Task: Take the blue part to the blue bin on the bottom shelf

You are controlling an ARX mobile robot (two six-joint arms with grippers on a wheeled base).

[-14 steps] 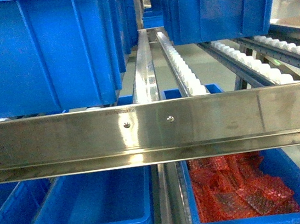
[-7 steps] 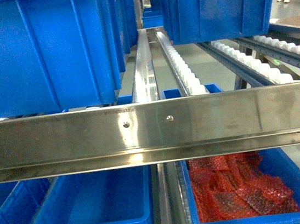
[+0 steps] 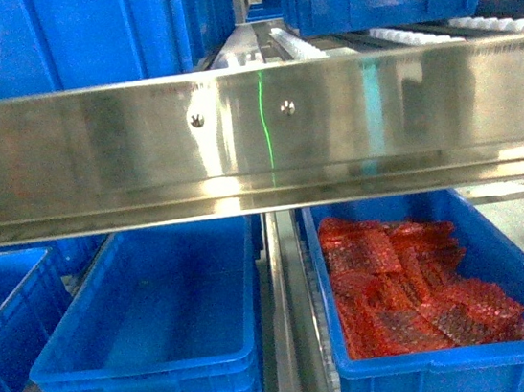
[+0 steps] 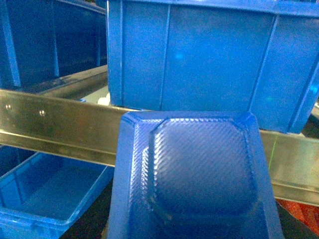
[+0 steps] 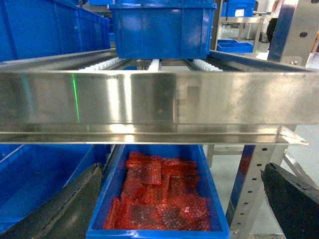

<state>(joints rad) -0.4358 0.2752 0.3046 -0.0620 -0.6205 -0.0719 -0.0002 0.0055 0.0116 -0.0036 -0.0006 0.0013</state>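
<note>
Blue moulded part [image 4: 192, 174], carried at the left tool whose grip is hidden and cannot be judged, sits above and right of the empty blue bin [image 3: 155, 340] below the front rail [image 3: 255, 139]; right tool [image 5: 174, 209] spread, idle.

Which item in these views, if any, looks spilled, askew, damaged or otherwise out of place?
Nothing stands out. The empty blue bin and the bin of red parts sit side by side below the front rail. The blue part fills the left wrist view, undamaged.
</note>
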